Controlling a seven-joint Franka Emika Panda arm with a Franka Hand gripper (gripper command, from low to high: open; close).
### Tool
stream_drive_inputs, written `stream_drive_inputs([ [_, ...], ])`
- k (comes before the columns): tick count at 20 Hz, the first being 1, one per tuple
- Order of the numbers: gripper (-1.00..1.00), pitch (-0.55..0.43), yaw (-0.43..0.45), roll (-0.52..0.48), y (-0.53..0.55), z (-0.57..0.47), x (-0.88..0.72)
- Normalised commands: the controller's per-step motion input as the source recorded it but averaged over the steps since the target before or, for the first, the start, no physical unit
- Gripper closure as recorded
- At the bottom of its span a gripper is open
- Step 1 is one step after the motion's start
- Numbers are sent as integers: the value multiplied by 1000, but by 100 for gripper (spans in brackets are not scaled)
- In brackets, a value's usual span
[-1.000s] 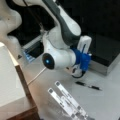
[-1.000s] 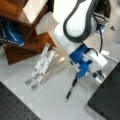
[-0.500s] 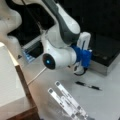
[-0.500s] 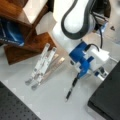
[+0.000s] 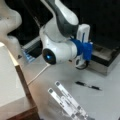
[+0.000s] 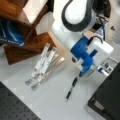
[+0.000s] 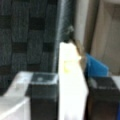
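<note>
Meanwhile, we see the blue-mounted gripper (image 6: 83, 71), clamped on a white flat block (image 7: 71, 85), raised higher than a moment ago, hovering by the black box, beyond the black pen (image 6: 71, 88) on the grey tabletop (image 6: 52, 100).

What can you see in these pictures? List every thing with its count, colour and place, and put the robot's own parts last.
pen: one, black, lying on the grey table, near the gripper in both front views.
metal strips: a few, silvery, lying side by side on the table beside the wooden shelf.
wooden shelf: one, brown, at a front view's top left.
blue book: one, inside the wooden shelf.
black box: one, at a front view's bottom right.
table: one, light grey, under everything.
white block: one, white, between the fingers in the wrist view.
fingers: two, black, either side of the white block.
arm: one, white and grey, above the table.
gripper: one, blue and white, by the black box.
</note>
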Motion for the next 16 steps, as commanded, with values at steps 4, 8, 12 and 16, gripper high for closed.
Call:
stream_drive_inputs([
  [4,100,47,127,-14,228,234,7],
  [8,100,70,110,-26,272,244,10],
  [12,100,72,94,-15,303,262,-10],
  [16,100,78,82,21,325,277,-32],
])
